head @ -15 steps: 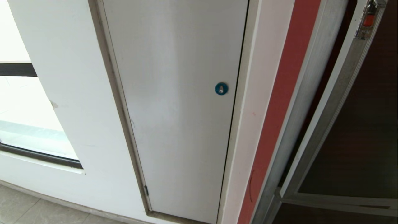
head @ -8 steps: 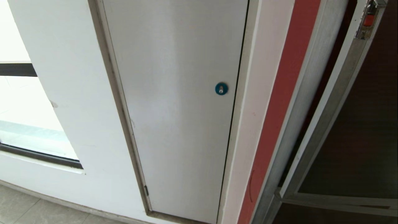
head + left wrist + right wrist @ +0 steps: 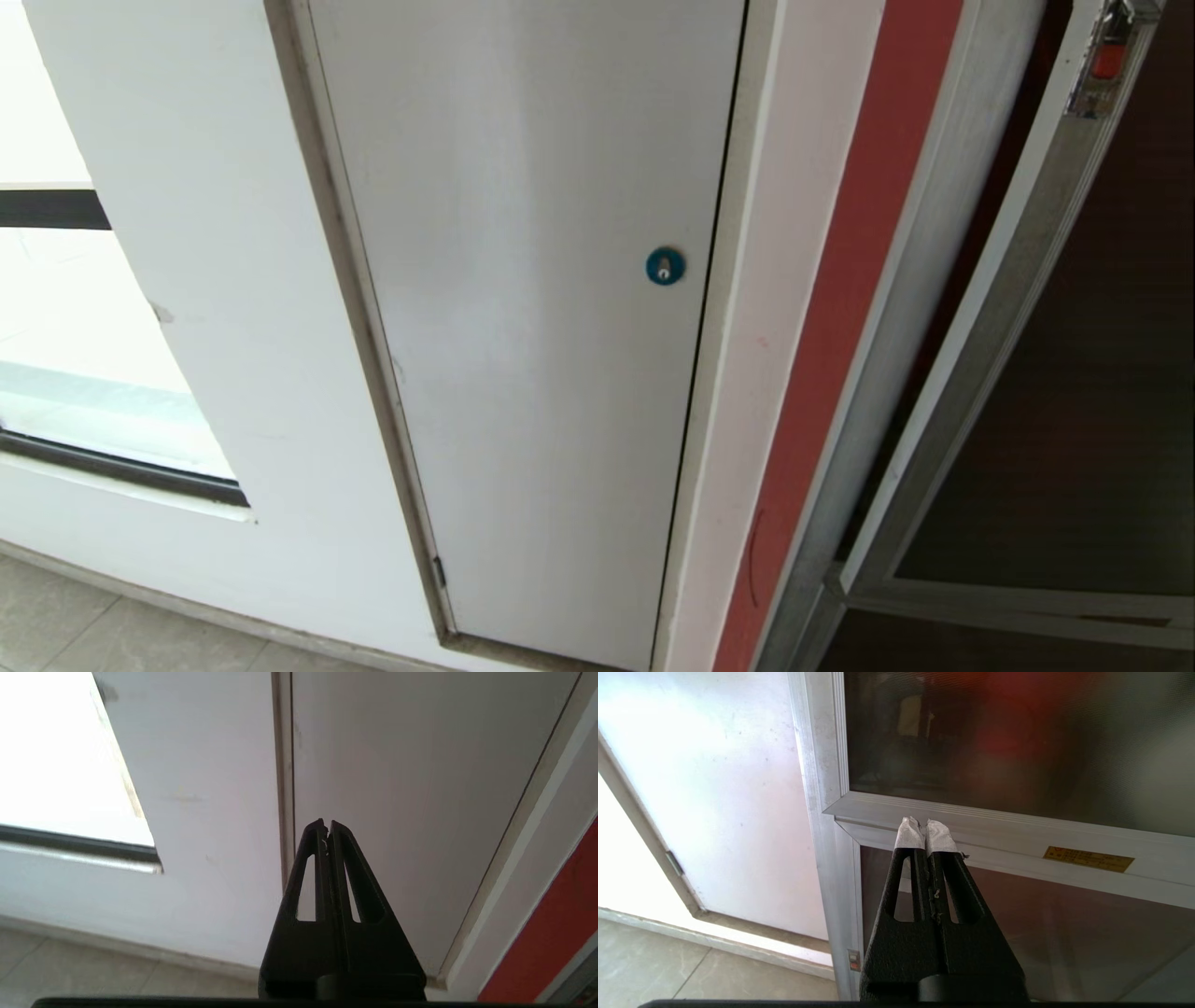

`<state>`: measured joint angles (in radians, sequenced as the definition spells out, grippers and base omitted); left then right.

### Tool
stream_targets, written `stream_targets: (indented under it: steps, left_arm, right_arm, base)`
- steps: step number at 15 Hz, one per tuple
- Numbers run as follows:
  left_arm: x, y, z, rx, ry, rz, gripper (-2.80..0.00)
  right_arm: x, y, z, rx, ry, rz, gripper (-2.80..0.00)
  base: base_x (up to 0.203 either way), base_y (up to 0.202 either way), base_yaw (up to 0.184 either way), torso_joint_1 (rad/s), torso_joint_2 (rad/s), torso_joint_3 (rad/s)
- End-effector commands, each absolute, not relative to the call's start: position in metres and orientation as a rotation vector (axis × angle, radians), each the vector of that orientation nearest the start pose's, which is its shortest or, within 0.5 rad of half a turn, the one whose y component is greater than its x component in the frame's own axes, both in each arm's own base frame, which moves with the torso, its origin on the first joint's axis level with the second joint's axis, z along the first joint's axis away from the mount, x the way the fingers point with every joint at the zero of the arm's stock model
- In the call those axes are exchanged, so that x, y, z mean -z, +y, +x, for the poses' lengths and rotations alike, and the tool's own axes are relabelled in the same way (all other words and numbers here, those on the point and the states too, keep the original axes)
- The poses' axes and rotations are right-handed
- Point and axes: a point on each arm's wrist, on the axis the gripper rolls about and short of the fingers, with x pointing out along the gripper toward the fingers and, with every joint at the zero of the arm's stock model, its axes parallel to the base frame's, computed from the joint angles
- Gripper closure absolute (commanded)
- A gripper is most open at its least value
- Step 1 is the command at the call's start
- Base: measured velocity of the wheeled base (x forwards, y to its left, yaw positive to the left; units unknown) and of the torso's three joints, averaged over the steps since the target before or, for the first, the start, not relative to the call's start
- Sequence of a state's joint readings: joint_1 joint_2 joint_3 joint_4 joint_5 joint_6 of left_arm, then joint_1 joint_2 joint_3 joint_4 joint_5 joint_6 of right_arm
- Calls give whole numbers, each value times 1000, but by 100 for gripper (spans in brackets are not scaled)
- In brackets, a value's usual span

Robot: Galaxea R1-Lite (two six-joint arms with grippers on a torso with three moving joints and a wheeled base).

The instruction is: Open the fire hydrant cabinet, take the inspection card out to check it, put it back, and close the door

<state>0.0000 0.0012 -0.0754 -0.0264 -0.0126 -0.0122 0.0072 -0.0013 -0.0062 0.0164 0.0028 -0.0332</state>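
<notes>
Standing ajar: the door [image 3: 1064, 373], a dark tinted glass panel in a silver frame, fills the right edge of the head view, its small red latch [image 3: 1107, 58] at the upper right corner of the frame.
Cabinet: the fire hydrant cabinet [image 3: 910, 308] shows its silver frame post beside a red strip of wall, right of centre; a dark gap separates that post from the door's frame.
Card: the inspection card is not visible in any view; a reddish shape behind the glass in the right wrist view cannot be identified.
Change: none detected; the head view matches the two earlier pictures in every part, door gap included.
Meaning: judged from this, the task is at or near a standstill, with the door neither fully open nor shut and the card step unconfirmed.
Right gripper: the right gripper [image 3: 924, 828], white-taped tips pressed together and empty, points at the silver crossbar [image 3: 1017, 830] between the upper and lower glass panels, not visibly touching it.
Left gripper: the left gripper [image 3: 327, 823], fingers together and empty, faces the plain white door [image 3: 532, 327] with its round blue lock [image 3: 665, 266], centre of the head view.
Surroundings: a bright window [image 3: 56, 327] sits at the left edge.
</notes>
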Motion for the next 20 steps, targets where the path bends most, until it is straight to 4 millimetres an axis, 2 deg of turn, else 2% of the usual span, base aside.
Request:
stream_targets:
  steps: [1, 3, 5, 8, 10, 13, 15, 18, 20]
  left_arm:
    - [-133, -1, -35, 43, -159, -15, 0]
    - [-172, -2, -26, 95, -133, -30, 0]
    - [-216, -5, -5, 221, -90, -54, 0]
    - [-265, -13, 43, 551, 17, -122, 0]
    - [-285, -24, 82, 774, 116, -176, 0]
    - [-291, -62, 140, 1066, 240, -210, 0]
    - [-287, -98, 177, 1206, 234, -203, 0]
    - [-283, -150, 219, 1335, 222, -191, 0]
    - [-284, -181, 240, 1391, 207, -183, 0]
  right_arm:
    - [-75, 0, -23, -11, 9, -34, 0]
    - [-75, 0, -23, -11, 9, -34, 0]
    - [-75, 0, -23, -11, 9, -34, 0]
    - [-75, 0, -23, -11, 9, -34, 0]
    - [-75, 0, -23, -11, 9, -34, 0]
    - [-75, 0, -23, -11, 9, -34, 0]
    - [-75, 0, -23, -11, 9, -34, 0]
    - [-75, 0, -23, -11, 9, -34, 0]
    - [-75, 0, -23, -11, 9, -34, 0]
  base:
    - [0, 0, 0, 0, 0, 0]
    - [0, 0, 0, 0, 0, 0]
    - [0, 0, 0, 0, 0, 0]
    - [0, 0, 0, 0, 0, 0]
    - [0, 0, 0, 0, 0, 0]
    - [0, 0, 0, 0, 0, 0]
    - [0, 0, 0, 0, 0, 0]
    - [0, 0, 0, 0, 0, 0]
    - [0, 0, 0, 0, 0, 0]
